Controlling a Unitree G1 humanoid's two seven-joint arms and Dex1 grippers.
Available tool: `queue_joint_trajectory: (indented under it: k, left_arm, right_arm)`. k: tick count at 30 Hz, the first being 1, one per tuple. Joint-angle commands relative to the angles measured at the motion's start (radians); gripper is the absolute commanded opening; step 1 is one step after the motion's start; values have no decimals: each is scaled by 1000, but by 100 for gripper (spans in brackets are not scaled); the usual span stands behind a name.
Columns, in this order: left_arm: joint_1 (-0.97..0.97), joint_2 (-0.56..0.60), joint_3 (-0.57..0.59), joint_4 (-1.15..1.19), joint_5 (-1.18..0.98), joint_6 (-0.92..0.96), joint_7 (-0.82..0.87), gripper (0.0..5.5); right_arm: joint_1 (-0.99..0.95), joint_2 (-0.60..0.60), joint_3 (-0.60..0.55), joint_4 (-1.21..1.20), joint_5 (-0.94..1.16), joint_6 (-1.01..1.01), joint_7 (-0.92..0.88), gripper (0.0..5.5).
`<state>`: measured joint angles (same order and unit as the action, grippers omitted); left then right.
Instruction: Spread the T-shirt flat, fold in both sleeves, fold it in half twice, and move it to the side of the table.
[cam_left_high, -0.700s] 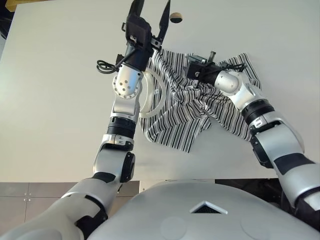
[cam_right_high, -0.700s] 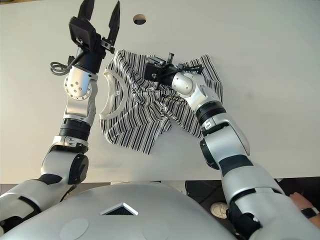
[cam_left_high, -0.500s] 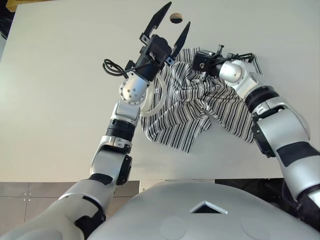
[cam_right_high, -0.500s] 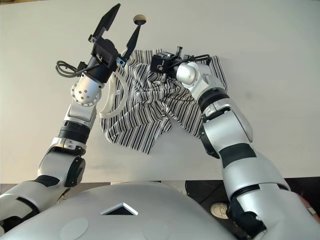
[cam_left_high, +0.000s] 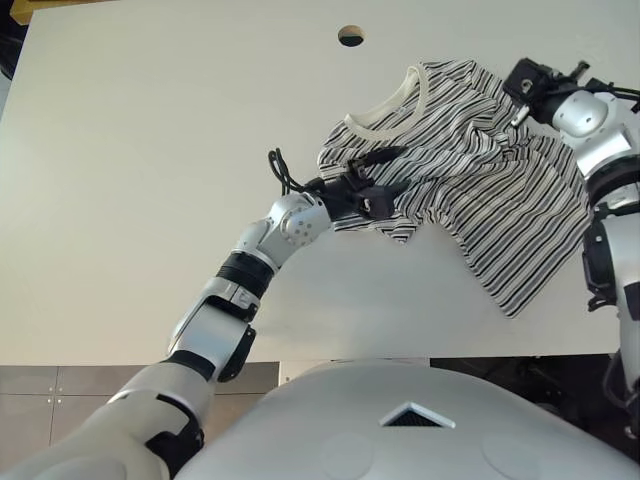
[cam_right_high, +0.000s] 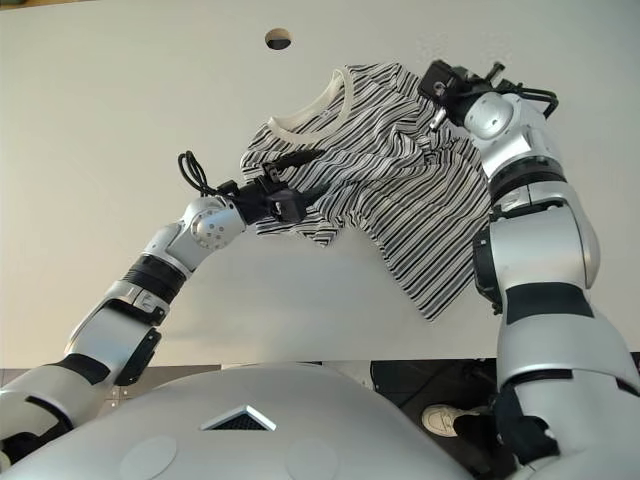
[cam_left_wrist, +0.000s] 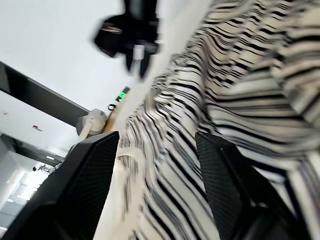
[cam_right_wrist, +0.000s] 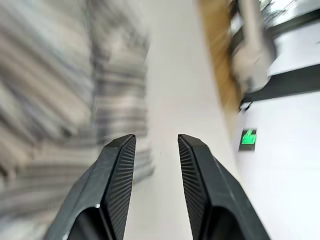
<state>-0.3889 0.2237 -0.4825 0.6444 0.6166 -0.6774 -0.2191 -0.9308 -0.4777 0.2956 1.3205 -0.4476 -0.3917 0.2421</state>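
The T-shirt lies rumpled on the table, right half, with its long axis slanting from the collar, far, toward the near right. The left gripper is released at the near-left edge. The right gripper is released at the far-right edge. Each arm is nearest its own side.

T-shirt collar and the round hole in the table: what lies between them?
Nothing: only bare table between the T-shirt collar and the hole, as the left eye view shows.

Motion blur smears the T-shirt into grey streaks beside the right tool; near the left tool its stripes also blur and are cut off at the edge
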Motion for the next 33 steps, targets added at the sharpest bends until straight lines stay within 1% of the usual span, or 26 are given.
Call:
queue_joint_trajectory:
  k: [1, 4, 7, 8, 10, 12, 16, 19, 21, 24, 27, 30, 33]
  left_arm:
    - [-23, 87, -77, 32, 167, 55, 74, 281]
    - [-37, 187, -162, -12, 358, 129, 124, 281]
    - [-2, 321, -213, -101, 446, 142, 48, 281]
    - [22, 386, -212, -133, 450, 144, 7, 281]
    - [49, 476, -202, -174, 440, 146, -37, 281]
    - [41, 556, -179, -178, 428, 144, -35, 281]
    - [-7, 665, -119, -132, 407, 154, 17, 281]
    - [-40, 684, -96, -96, 401, 153, 73, 281]
    - [-64, 682, -87, -63, 399, 137, 134, 281]
    - [-60, 672, -11, -20, 200, 7, 117, 281]
    - [-46, 698, 71, -45, 31, -76, 80, 281]
    - [-26, 724, 116, -74, -42, -96, 29, 281]
    - [6, 736, 134, -106, -77, -104, -26, 281]
  right_arm:
    - [-66, 14, -56, -119, 57, -199, -87, 154]
    - [-29, 20, -59, -237, 78, -300, -71, 154]
    - [58, 7, -60, -386, 110, -326, -12, 154]
    - [86, -5, -59, -427, 98, -331, -18, 154]
    - [127, -20, -61, -484, 91, -331, -18, 154]
    - [186, -29, -60, -560, 107, -328, 15, 154]
    - [302, -25, -38, -708, 126, -310, 85, 154]
    - [360, -19, -25, -780, 136, -297, 126, 154]
    - [416, -18, -16, -839, 195, -298, 193, 154]
    - [536, -34, 17, -925, 316, -313, 324, 154]
    - [611, -68, 47, -942, 316, -344, 397, 154]
    - [648, -106, 66, -914, 267, -355, 434, 154]
    - [666, -139, 77, -887, 230, -352, 457, 154]
